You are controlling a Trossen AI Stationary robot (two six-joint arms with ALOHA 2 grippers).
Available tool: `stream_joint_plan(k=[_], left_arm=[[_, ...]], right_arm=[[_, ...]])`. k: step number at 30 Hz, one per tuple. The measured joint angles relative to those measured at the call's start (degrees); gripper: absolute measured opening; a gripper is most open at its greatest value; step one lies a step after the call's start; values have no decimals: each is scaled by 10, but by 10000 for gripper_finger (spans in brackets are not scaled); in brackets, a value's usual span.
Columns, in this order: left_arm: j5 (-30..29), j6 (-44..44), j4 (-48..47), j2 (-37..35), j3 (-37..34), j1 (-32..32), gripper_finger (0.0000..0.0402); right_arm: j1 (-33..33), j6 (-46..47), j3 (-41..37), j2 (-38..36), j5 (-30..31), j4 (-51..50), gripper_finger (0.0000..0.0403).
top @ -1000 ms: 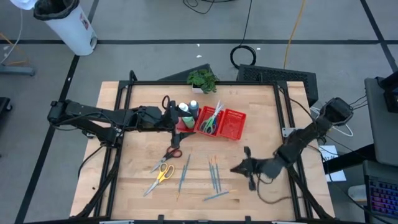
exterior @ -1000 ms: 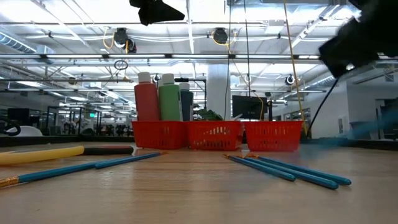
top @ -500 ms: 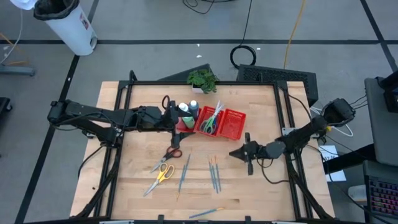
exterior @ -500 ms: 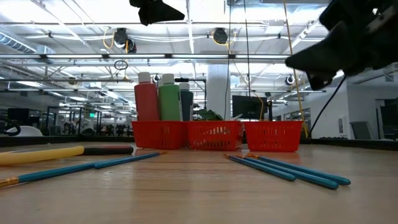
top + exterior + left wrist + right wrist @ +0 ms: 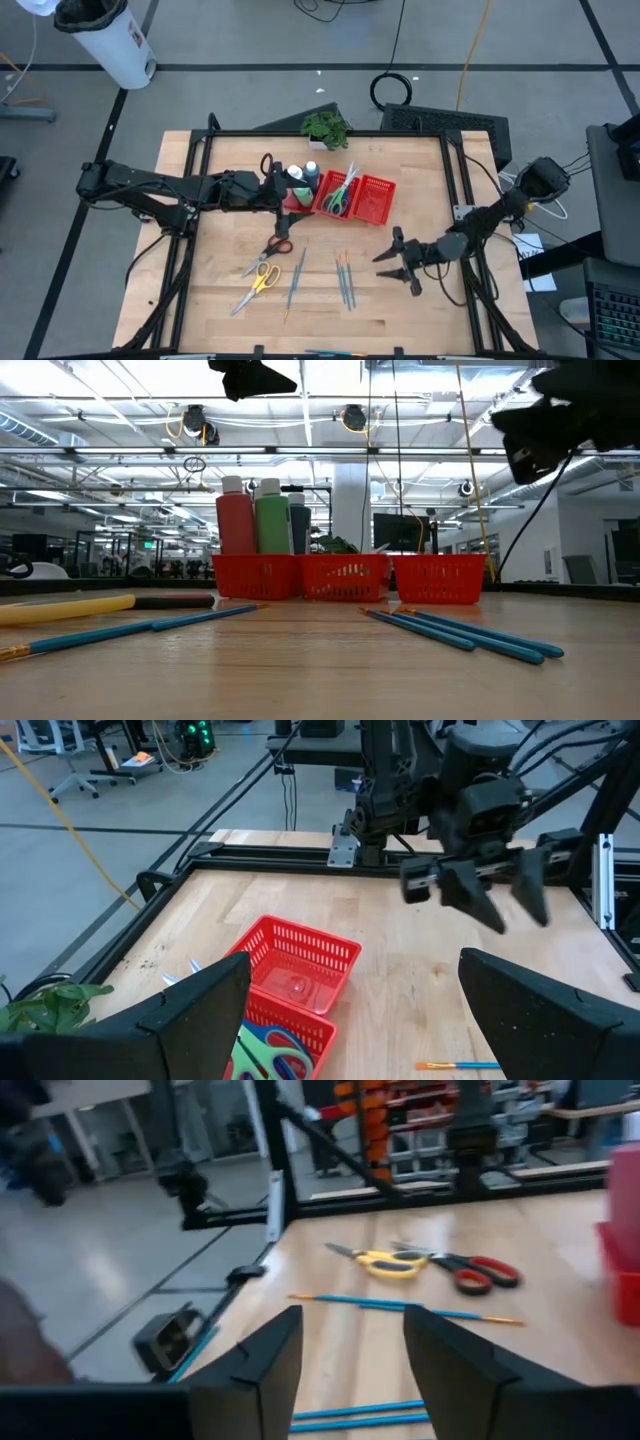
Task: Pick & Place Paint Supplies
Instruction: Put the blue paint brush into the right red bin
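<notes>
Right hand point(image 5: 397, 261): lower right of frame, fingers apart, empty. Brushes point(image 5: 345, 278): on bench, just left of it.

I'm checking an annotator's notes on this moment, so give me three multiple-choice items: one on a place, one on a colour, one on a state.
1. Where do the yellow-handled scissors lie?
A. in a basket
B. on the bare table
C. on the floor

2. What colour are the handles of the other scissors on the table?
A. red
B. purple
C. white

3. How is the right end effector?
A. open and empty
B. shut on a brush
C. shut on a bottle

Answers:
1 B: they rest flat on the wood.
2 A: red loops show beside the yellow pair.
3 A: its fingers stand apart with nothing between them.

The left end effector hangs open at the red tray.
</notes>
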Motion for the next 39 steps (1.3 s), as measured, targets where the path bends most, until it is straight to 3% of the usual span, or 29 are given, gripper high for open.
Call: stream_joint_plan(k=[4,8,11,14,17,22,26,39], left_arm=[[0,0,0,0,0,0,365],[0,0,0,0,0,0,365],[0,0,0,0,0,0,365],[0,0,0,0,0,0,365],[0,0,0,0,0,0,365],[0,0,0,0,0,0,365],[0,0,0,0,0,0,365],[0,0,0,0,0,0,365]], right_arm=[[48,-24,74,24,1,-79,188],[77,-24,208,82,6,-272,188],[83,4,309,143,17,-415,184],[88,59,393,210,14,-491,186],[99,115,465,267,-40,-503,193],[121,77,535,324,-107,-515,197],[136,70,542,348,-97,-514,187],[155,123,542,453,19,-471,148]])
